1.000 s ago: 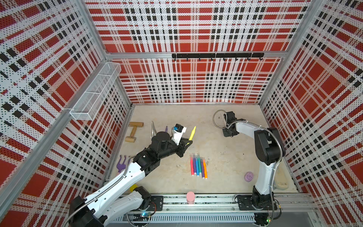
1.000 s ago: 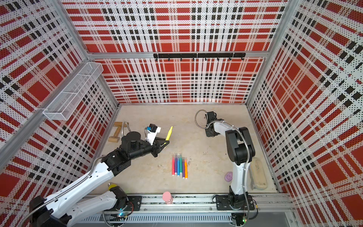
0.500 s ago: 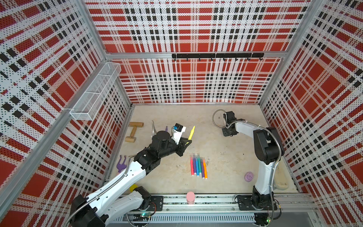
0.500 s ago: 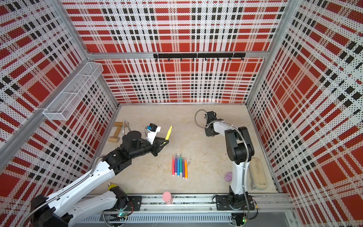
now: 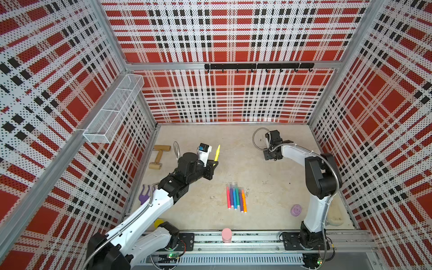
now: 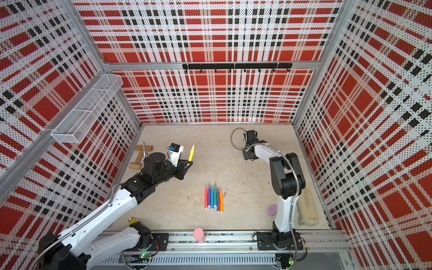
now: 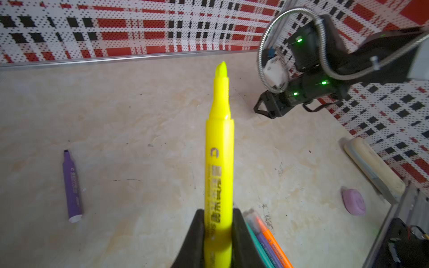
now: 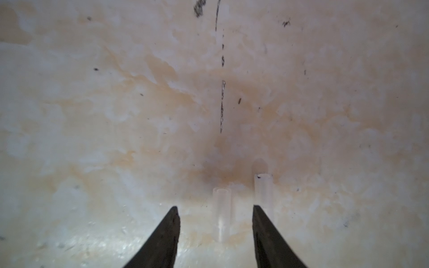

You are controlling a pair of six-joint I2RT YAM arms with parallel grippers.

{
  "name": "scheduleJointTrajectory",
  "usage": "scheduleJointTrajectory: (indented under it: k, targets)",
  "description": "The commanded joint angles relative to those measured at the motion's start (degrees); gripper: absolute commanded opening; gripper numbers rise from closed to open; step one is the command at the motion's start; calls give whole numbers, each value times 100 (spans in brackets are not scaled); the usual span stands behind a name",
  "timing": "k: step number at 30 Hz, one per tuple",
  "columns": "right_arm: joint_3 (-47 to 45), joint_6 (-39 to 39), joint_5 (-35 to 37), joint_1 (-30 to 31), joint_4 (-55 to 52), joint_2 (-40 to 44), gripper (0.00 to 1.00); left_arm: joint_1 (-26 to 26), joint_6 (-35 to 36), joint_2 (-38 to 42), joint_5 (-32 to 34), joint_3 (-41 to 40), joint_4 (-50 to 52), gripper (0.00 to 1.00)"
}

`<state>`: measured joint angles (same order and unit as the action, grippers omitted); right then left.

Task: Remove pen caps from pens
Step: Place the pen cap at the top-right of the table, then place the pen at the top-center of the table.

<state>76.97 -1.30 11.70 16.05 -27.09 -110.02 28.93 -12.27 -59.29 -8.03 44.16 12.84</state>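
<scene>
Yellow plastic stands out: the yellow pen (image 7: 219, 162) is clamped near its rear end by the left tool (image 7: 218, 210), whose jaws are closed tight on the barrel. Its bare chisel tip points away from the tool, so this pen is uncapped. It is held off the counter (image 5: 268, 187), beyond the row of pens (image 5: 236, 198) and to the row's left. Gripping the rear end leaves the bare tip clear of the jaws. The right tool (image 8: 214, 207) hangs low over the counter, beyond the row and to its right, jaws parted partway and gripping nothing. One clear pen cap (image 8: 222, 208) lies loose between them and a second cap (image 8: 263, 188) just outside one jaw. This looks like a drop spot for caps, kept well apart from the row. The row's pens lie side by side, paler at their far ends, apparently capped and waiting. A purple pen (image 7: 72, 185), tip bare, lies alone on the counter.
</scene>
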Motion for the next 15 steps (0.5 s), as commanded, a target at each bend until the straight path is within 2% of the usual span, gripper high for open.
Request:
scheduleJointTrajectory:
  k: [1,5,9,15]
  targets:
    - [-96,-62,-107,137,288,465,58,-230,-29,-311,378,165,223,0]
    - [-226,-165,-173,307,450,930,63,-666,-137,-937,203,285,176,0]
    - [-678,-345,-427,532,827,1590,67,-1091,-314,-2182,-438,773,294,0]
    - [-1922,-901,-801,799,1508,2598,69,-1206,-304,-3545,133,1755,687,0]
